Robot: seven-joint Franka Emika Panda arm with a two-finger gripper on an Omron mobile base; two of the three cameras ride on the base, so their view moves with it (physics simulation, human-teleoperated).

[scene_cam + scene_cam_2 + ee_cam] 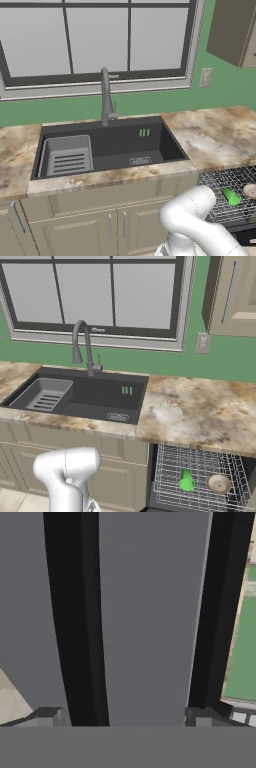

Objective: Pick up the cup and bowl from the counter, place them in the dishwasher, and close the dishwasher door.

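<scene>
With the gripper (125, 719) spread wide against the flat dark grey dishwasher door (145, 612), a glancing push could be wasted.

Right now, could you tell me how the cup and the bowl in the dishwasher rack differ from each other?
The cup is bright green, while the bowl is pale beige-tan. The cup is narrower and taller; the bowl is wider and shallower. The cup lies nearer the sink side of the rack, the bowl on the side away from it. The bowl's hollow faces up; how the cup is tipped is hard to tell. Both rest in the wire rack of the dishwasher, apart from each other.
</scene>
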